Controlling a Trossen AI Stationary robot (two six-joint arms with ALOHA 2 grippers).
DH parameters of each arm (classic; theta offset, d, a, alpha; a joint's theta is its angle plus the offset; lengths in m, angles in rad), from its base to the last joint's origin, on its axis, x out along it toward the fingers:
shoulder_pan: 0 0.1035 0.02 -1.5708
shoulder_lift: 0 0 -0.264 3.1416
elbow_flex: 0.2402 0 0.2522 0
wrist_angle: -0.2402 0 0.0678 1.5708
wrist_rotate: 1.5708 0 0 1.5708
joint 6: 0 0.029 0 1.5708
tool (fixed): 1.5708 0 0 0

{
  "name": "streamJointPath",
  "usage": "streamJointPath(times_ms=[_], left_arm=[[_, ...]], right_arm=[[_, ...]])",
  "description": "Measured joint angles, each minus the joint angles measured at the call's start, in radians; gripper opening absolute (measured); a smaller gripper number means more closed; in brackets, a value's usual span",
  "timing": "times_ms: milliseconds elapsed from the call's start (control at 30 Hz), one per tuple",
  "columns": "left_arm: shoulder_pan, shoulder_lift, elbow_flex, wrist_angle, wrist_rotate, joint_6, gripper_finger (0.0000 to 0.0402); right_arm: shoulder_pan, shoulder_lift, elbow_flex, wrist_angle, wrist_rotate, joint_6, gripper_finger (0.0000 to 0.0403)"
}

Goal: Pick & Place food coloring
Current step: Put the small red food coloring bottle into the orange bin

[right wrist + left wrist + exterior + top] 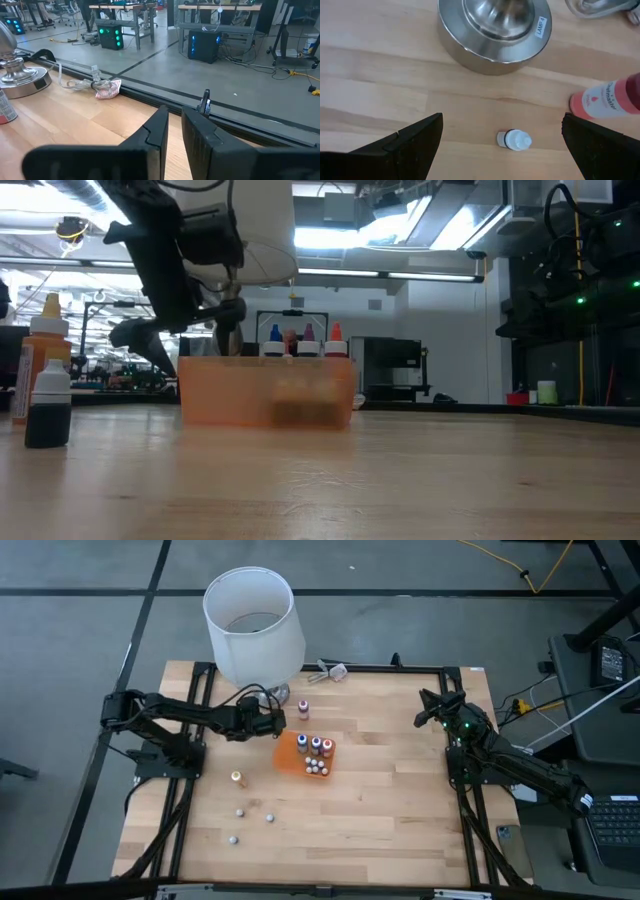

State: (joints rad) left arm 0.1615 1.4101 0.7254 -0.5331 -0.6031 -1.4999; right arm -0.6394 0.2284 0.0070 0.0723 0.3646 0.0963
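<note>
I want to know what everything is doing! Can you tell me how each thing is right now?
left gripper: open, above a small bottle.
small bottle: upright beside the lamp base.
red bottle: upright, outside the tray.
orange tray: holds several upright bottles.
right gripper: shut, empty, waiting at the table's right.
lamp: standing upright.

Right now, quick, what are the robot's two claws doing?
Left gripper: open, empty, above a tiny white-capped bottle by the lamp's silver base.
Right gripper: shut, empty.
</note>
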Motion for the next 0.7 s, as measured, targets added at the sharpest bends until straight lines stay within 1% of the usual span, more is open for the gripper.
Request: streamJointPath(times_ms=[200,333,700], left_arm=[[-0.021,0.001,0.000,0.005,-0.017,-0.041,0.0391],[-0.036,0.026,0.000,0.026,-0.039,-0.050,0.0391],[-0.042,0.195,0.093,0.034,-0.016,-0.050,0.0391]], right_arm=[[0.000,0.000,0.000,0.000,0.000,0.000,0.0058],[0.000,0.000,0.000,0.000,0.000,0.000,0.0058],[0.000,0.000,0.000,0.000,0.000,0.000,0.0058]])
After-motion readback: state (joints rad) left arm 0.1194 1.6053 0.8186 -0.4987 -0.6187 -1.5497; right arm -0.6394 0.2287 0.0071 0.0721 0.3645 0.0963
